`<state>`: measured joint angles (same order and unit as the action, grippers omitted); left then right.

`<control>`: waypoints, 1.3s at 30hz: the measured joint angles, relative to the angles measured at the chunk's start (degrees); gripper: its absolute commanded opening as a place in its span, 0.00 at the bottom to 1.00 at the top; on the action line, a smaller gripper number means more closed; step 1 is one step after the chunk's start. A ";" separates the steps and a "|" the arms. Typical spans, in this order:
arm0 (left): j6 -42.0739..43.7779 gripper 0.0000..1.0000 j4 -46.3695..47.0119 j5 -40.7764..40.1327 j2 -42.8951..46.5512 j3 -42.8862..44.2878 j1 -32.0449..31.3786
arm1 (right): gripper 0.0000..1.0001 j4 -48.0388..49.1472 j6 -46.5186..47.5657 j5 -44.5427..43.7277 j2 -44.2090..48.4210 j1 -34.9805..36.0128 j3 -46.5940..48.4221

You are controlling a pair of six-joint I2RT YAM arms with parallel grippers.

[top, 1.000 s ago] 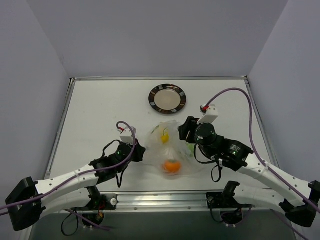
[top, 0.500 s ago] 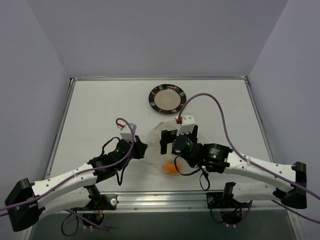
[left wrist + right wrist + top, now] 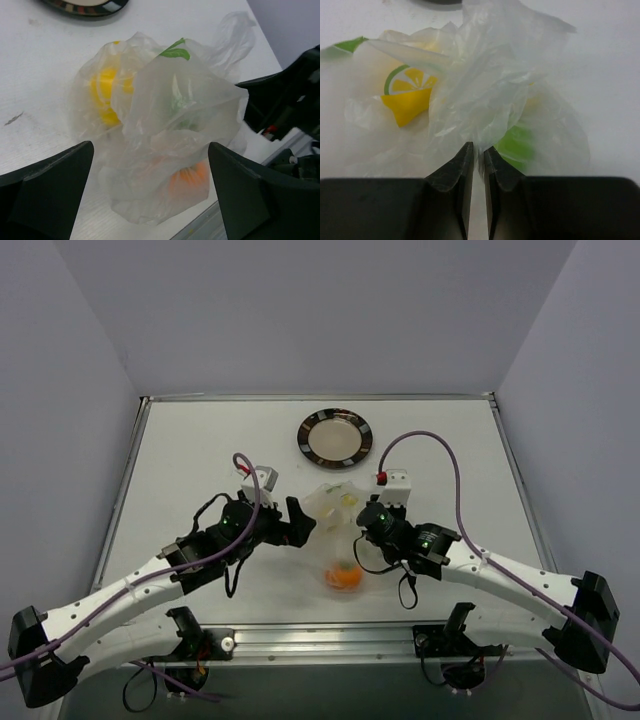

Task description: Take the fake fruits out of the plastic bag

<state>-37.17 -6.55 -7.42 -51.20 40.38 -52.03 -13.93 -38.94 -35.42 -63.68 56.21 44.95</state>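
Three fake fruits (image 3: 192,177) remain bagged; left gripper (image 3: 150,152) just sprang wide while right gripper (image 3: 476,150) clamped the plastic bag (image 3: 480,95).

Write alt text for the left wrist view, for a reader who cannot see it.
A crumpled clear plastic bag rests on a white table between the left arm's wide-open fingers. A yellow fruit and an orange fruit show through it, with a green fruit dim behind the film. A dark plate rim sits at the top edge.
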 measured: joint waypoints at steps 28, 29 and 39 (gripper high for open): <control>3.82 0.03 3.43 -3.10 -16.37 0.22 11.30 | 0.02 7.45 -3.45 5.57 3.06 -3.17 -10.93; 3.08 0.02 3.06 -4.59 -13.18 -1.84 12.13 | 0.02 9.31 -2.56 6.27 0.92 -4.00 -10.86; -0.39 0.02 -2.19 -10.62 4.94 -6.34 13.90 | 0.00 21.46 7.04 11.47 -11.96 -8.24 1.31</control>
<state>-37.56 -8.73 -18.04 -46.26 34.04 -38.13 7.53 -31.90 -23.94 -75.64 47.97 46.26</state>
